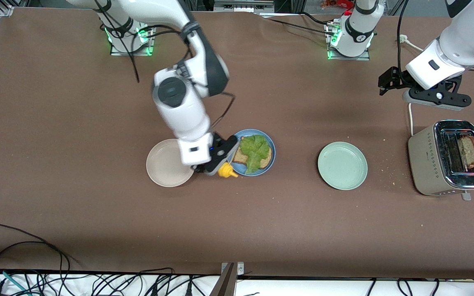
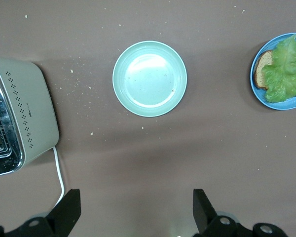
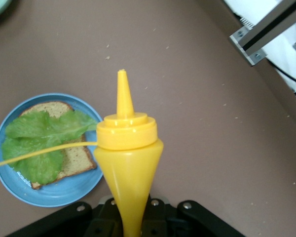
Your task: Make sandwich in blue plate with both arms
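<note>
The blue plate (image 1: 268,139) holds one brown bread slice (image 1: 241,157) with a green lettuce leaf (image 1: 255,151) on top, an open sandwich. My right gripper (image 1: 214,164) hangs by the plate's rim at the right arm's end, shut on a yellow squeeze bottle (image 1: 227,170). In the right wrist view the bottle (image 3: 126,148) rises from the gripper (image 3: 130,224), nozzle beside the plate (image 3: 64,190) and lettuce (image 3: 37,143). My left gripper (image 1: 389,82) hangs open and empty over bare table near the toaster. Its wrist view shows the gripper (image 2: 136,193) wide apart.
A beige plate (image 1: 163,164) lies beside the blue one, partly under the right arm. A pale green plate (image 1: 342,165) sits toward the left arm's end. The toaster (image 1: 422,160) at that end holds another bread slice (image 1: 469,151). Its white cord (image 1: 410,119) runs across the table.
</note>
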`<state>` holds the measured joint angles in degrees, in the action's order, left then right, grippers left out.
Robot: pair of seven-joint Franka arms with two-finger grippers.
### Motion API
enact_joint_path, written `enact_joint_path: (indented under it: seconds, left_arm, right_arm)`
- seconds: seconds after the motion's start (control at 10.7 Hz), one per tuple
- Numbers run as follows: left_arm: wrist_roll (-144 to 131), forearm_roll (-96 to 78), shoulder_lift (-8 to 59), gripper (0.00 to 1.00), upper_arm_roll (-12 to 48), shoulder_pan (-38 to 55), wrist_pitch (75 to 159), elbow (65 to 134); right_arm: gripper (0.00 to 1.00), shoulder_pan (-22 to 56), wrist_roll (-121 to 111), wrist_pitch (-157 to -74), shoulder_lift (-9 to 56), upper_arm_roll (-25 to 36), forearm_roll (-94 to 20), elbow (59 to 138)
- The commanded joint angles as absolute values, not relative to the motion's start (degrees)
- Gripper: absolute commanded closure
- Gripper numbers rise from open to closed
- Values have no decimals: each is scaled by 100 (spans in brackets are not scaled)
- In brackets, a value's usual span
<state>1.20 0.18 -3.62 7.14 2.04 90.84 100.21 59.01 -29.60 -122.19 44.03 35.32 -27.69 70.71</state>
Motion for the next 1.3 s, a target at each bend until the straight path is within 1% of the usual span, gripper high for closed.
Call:
enact_joint_path:
  seconds: [0.0, 0.28, 0.65, 0.84, 1.21]
  left_arm:
    - [158, -88, -369, 0, 694, 193, 8974, 9940]
    - [158, -79, -369, 0, 694, 193, 8974, 9940]
    - [158, -79, -369, 0, 694, 167, 8974, 9940]
    - [158, -79, -369, 0, 694, 167, 8974, 9940]
    - [167, -53, -360, 0, 686, 123, 8974, 9940]
  right_arm:
    - [100, 6537, -2365, -12296, 4631, 3683, -1673, 7189]
    - [100, 7240, -2355, -12252, 4789, 3683, -452, 7628]
    - [100, 7813, -2347, -12077, 5290, 3683, 639, 7708]
    - [100, 7953, -2347, -11954, 5457, 3683, 957, 7699]
    - [100, 7998, -2355, -11830, 5449, 3683, 1151, 7699]
